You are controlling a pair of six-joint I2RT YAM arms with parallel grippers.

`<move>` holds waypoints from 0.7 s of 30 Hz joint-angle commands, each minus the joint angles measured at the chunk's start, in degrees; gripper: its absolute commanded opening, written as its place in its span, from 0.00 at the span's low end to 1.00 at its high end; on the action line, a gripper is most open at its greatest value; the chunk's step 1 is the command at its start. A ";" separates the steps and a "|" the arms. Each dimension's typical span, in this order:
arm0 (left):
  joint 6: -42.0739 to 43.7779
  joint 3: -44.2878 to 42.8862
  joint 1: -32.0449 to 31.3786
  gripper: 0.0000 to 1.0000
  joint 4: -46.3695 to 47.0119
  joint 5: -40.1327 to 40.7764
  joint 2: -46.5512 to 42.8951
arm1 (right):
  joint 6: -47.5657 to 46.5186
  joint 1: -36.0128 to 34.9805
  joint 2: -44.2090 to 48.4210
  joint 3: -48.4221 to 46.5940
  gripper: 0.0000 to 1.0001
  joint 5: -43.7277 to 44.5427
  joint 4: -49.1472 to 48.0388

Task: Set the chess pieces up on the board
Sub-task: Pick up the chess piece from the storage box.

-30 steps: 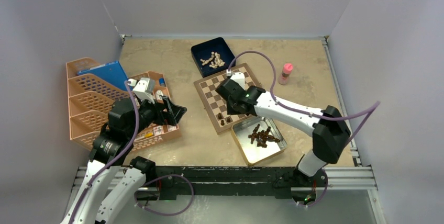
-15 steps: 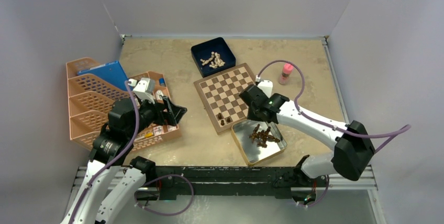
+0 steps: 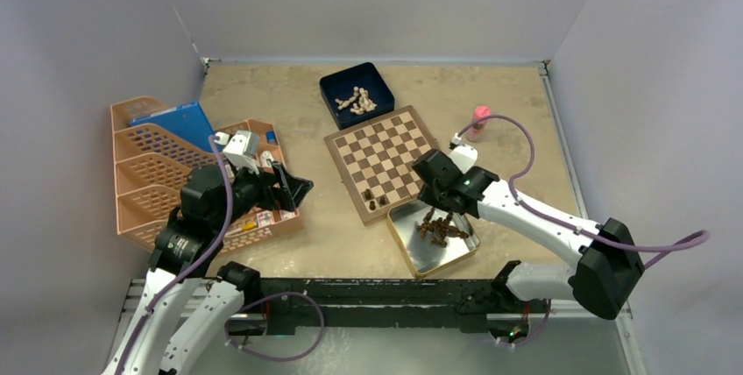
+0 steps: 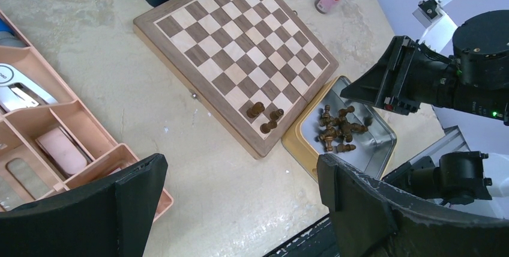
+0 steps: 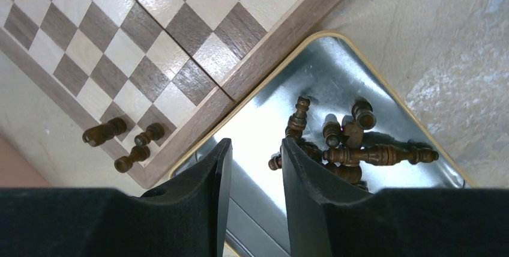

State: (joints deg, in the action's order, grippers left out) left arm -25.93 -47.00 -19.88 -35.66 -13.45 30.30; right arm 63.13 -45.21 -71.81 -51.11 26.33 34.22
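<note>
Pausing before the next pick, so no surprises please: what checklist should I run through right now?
1. Right end effector empty, jaws apart: ok.
2. It hangs over the shiny silver square tin: ok.
3. Dark brown wooden chess pieces in the tin separated for a single grasp: not ok, heaped.
4. Free squares on the flat checkered wooden board: ok, only three pieces near one corner.
5. Left end effector open, clear of the board: ok.

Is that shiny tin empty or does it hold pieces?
Not empty: a heap of dark chess pieces lies tumbled in the tin, beside the board.
</note>
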 commanded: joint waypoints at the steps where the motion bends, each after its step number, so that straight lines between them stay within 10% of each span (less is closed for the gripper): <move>1: 0.36 0.07 0.37 0.97 2.69 -1.03 -0.84 | 11.35 0.79 -0.28 0.02 0.37 4.82 5.86; 21: 0.53 -0.02 0.40 0.97 2.64 -1.31 -0.31 | 21.33 4.76 -4.36 3.65 0.38 7.55 8.82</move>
State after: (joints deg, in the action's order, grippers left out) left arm -25.91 -47.00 -19.88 -35.53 -13.93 29.89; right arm 82.19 -41.50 -75.22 -48.23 31.55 42.65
